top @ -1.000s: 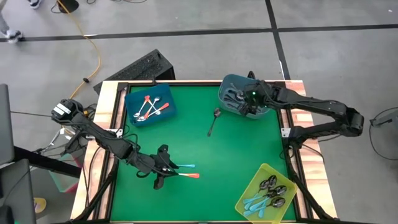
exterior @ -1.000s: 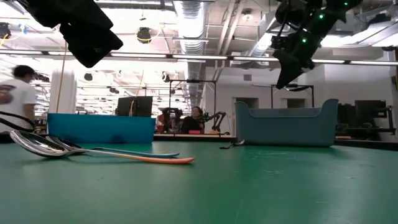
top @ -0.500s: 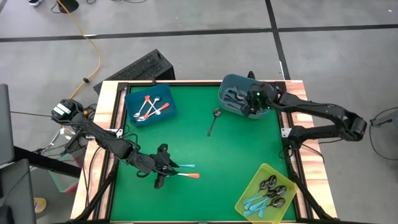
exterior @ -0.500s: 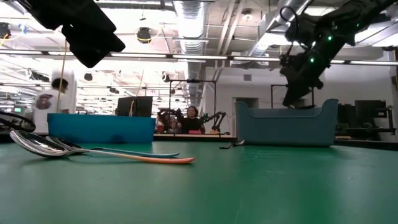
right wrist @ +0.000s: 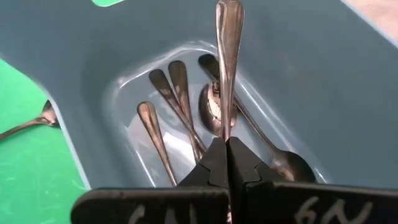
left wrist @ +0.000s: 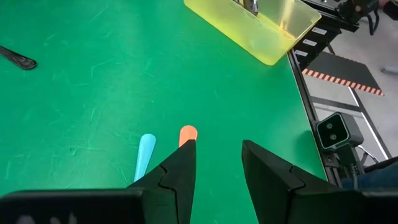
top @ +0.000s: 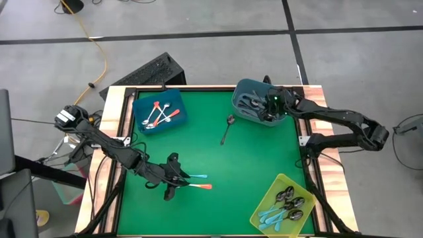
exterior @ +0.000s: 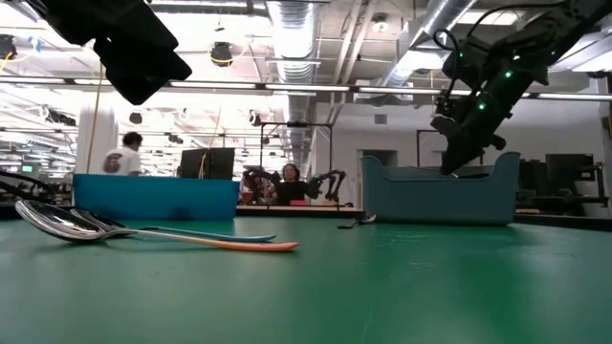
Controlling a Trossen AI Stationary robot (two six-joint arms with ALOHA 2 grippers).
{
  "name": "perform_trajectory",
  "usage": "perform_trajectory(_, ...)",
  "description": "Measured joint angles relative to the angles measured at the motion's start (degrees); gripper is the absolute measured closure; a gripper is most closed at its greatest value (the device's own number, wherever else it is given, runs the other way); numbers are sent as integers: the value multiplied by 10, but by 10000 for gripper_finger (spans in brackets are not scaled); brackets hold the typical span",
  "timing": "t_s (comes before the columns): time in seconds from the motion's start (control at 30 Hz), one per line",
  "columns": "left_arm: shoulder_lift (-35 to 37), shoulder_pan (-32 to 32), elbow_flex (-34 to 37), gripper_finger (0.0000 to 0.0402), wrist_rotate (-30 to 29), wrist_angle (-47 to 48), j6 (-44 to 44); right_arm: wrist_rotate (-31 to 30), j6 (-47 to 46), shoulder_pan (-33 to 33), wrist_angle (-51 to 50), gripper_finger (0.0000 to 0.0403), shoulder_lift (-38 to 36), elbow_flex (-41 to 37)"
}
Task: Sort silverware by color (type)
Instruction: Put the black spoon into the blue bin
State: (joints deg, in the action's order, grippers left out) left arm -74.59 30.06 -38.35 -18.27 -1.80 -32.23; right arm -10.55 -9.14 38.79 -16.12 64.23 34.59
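Beyond the green felt table (top: 251, 165) the big workshop hums, a person crossing far behind the bins. The right gripper (right wrist: 226, 152) hangs over the grey-blue tub (top: 243, 92) at the far side, pinched tight on a plain metal spoon (right wrist: 227, 56), with its like lying below in the tub. Released from this height, I reckon the spoon could bounce or clip the rim and land outside, near the dark spoon (top: 227, 129) lying loose on the felt. The left gripper (left wrist: 214, 168) hovers part open and empty over an orange-handled spoon (left wrist: 188, 133) and a light-blue-handled spoon (left wrist: 146, 152) lying side by side; closing there might catch both.
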Motion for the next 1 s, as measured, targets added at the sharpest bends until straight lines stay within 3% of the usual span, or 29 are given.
perform_trajectory(0.23,0,0,0,287,0,0,0,-1,6,23,5,401,8,0)
perform_trajectory(0.63,0,0,0,287,14,8,-5,1,22,28,18,399,95,0)
perform_trajectory(1.0,0,0,0,287,20,10,-6,2,21,30,9,339,108,0)
